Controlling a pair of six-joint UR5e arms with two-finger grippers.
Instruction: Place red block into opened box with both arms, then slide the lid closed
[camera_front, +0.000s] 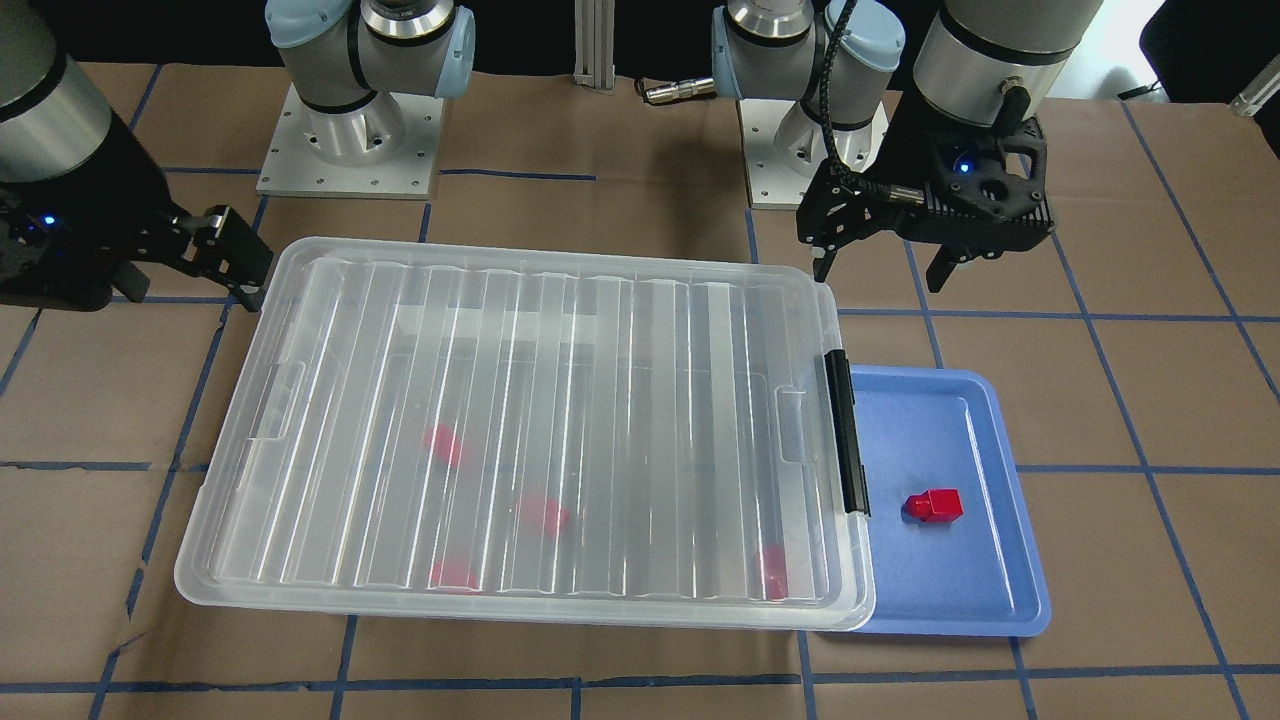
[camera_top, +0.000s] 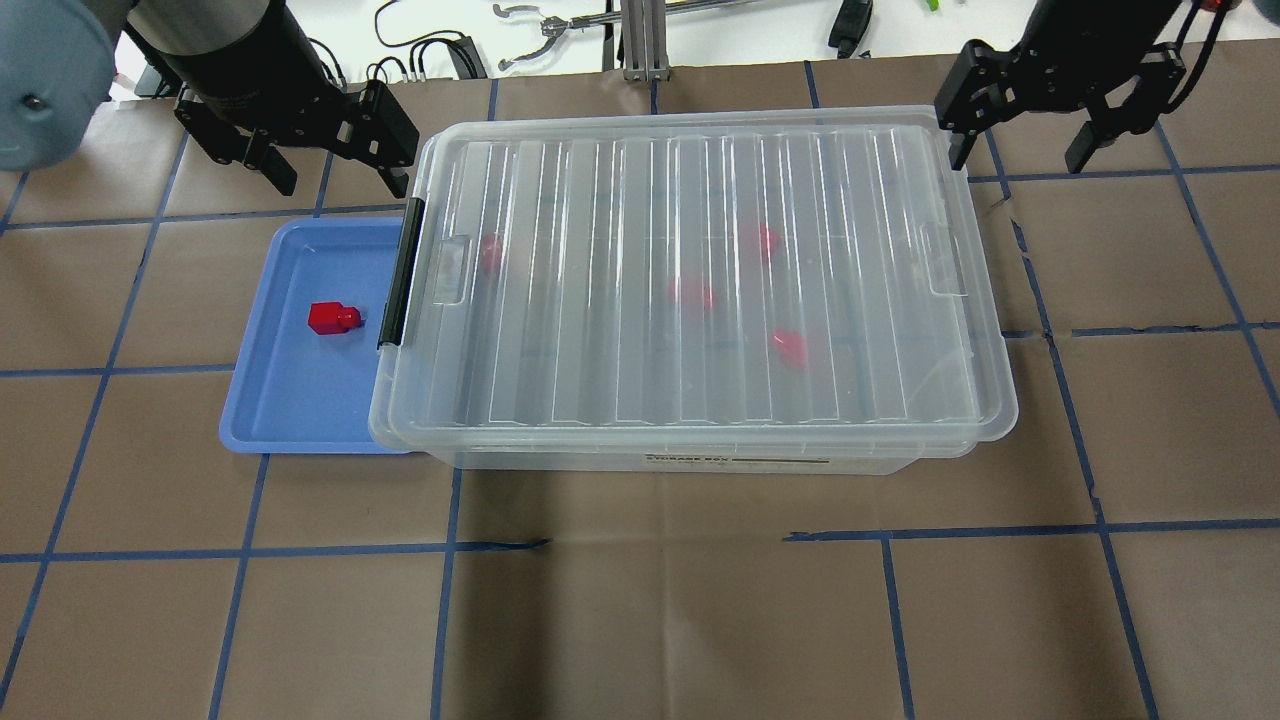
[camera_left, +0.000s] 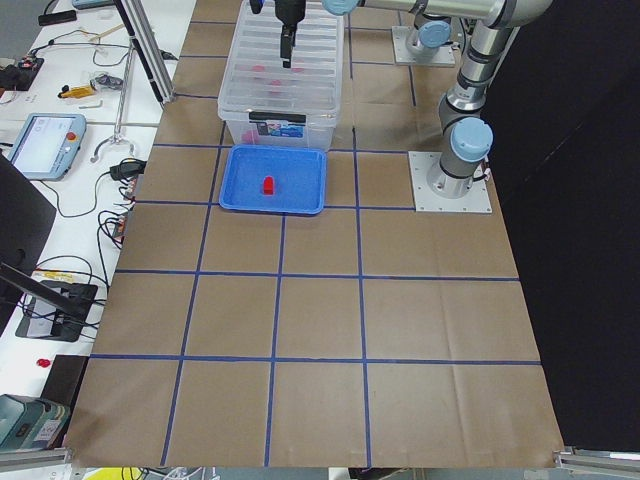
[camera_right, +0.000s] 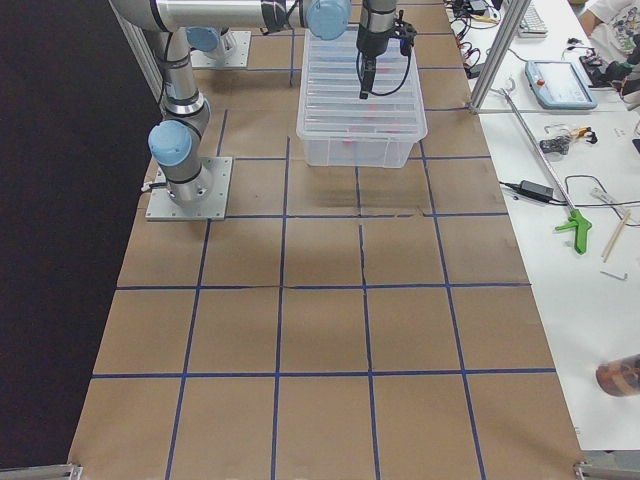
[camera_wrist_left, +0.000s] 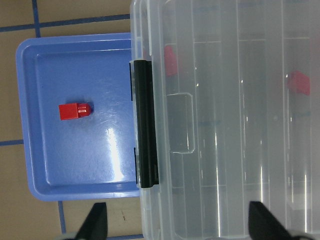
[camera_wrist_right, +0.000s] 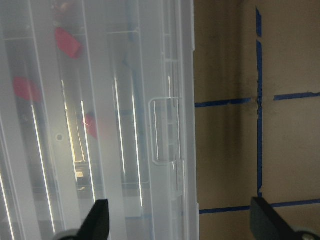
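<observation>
One red block (camera_top: 333, 318) lies on a blue tray (camera_top: 290, 420), also visible as the red block (camera_front: 932, 506) and red block (camera_wrist_left: 74, 110). The clear box (camera_top: 700, 462) stands beside the tray, its black latch bar (camera_top: 400, 270) facing it. The ribbed lid (camera_top: 700, 180) lies flat over the box and covers nearly all of it. Several more red blocks (camera_top: 690, 293) show blurred through the lid. My left gripper (camera_top: 340, 180) hovers open and empty over the box's far corner on the tray side. My right gripper (camera_top: 1020, 155) hovers open and empty off the opposite far corner.
The blue tray (camera_front: 960, 600) touches the box's latch end. Brown paper with blue tape lines covers the table (camera_top: 640, 620). Both arm bases (camera_front: 350, 150) stand behind the box. Cables and tools lie beyond the edge opposite the arm bases.
</observation>
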